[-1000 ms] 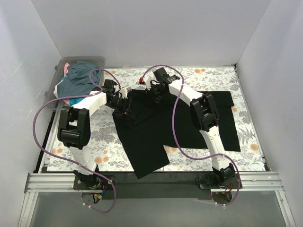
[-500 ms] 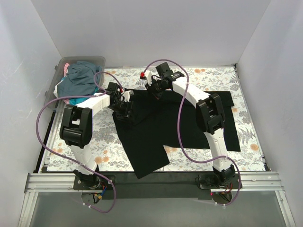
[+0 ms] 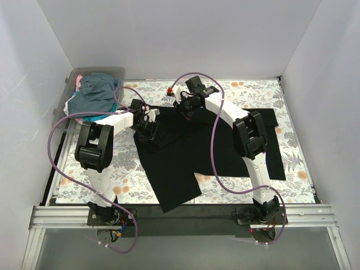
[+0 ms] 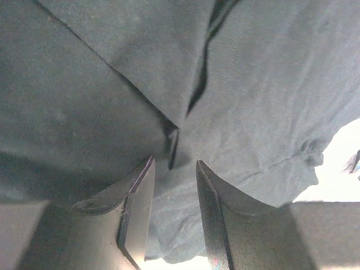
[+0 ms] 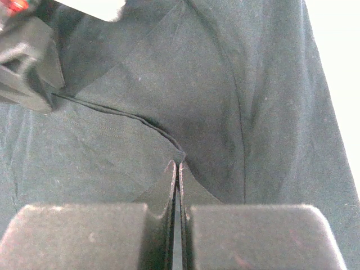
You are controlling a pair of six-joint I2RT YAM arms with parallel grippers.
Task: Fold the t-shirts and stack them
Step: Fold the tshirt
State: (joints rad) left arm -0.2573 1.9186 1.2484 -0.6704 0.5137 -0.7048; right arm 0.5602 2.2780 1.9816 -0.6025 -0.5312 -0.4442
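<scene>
A black t-shirt (image 3: 180, 152) lies spread on the floral table covering, its top part bunched under both grippers. My left gripper (image 3: 147, 122) is down on the shirt's left shoulder area. In the left wrist view its jaws (image 4: 174, 163) stand a little apart, with black cloth (image 4: 270, 84) and a fold edge filling the gap. My right gripper (image 3: 184, 108) is at the shirt's far edge. In the right wrist view it is shut (image 5: 178, 165), pinching a folded edge of the black cloth (image 5: 112, 152). More t-shirts (image 3: 95, 93), slate-blue with some pink, are piled in a bin.
The clear plastic bin (image 3: 115, 71) stands at the back left corner against the wall. White walls close in the back and both sides. The floral covering (image 3: 247, 90) shows around the shirt. Purple cables (image 3: 212, 140) loop over both arms.
The left gripper's jaws have narrowed over the cloth and its arm has shifted slightly right. The right gripper rose a little toward the back with the shirt edge, then held.
</scene>
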